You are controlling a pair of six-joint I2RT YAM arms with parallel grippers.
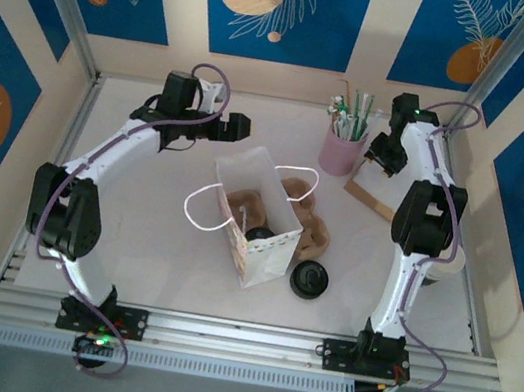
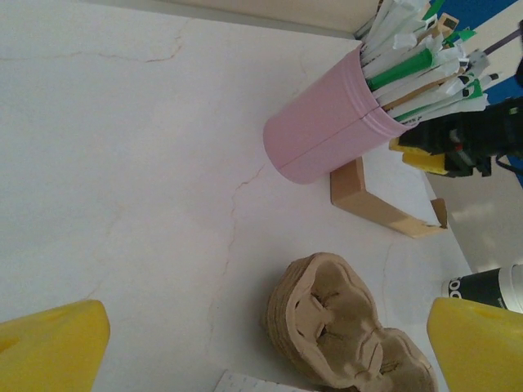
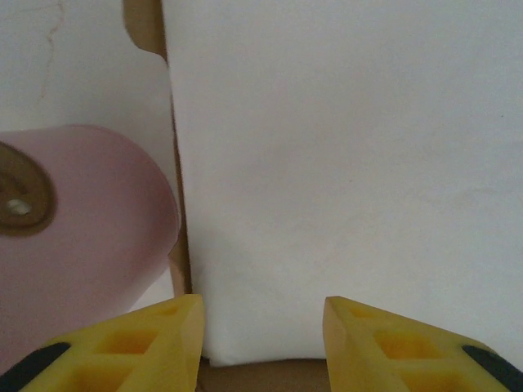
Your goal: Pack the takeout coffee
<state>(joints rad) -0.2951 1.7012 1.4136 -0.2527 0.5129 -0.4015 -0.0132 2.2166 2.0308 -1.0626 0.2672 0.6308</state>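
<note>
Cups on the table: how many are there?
2. The pink cup of straws stands at the back right; the white takeout coffee sits by the right arm. The paper bag may hide more.

One bag (image 1: 267, 253), one lid (image 1: 309, 280), one coffee (image 2: 490, 287)

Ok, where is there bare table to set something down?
Bare: the near-left stretch between the left arm and the paper bag, and the back strip between left gripper and pink cup. Crowded right of the bag: cup carrier, black lid, wooden holder.
</note>
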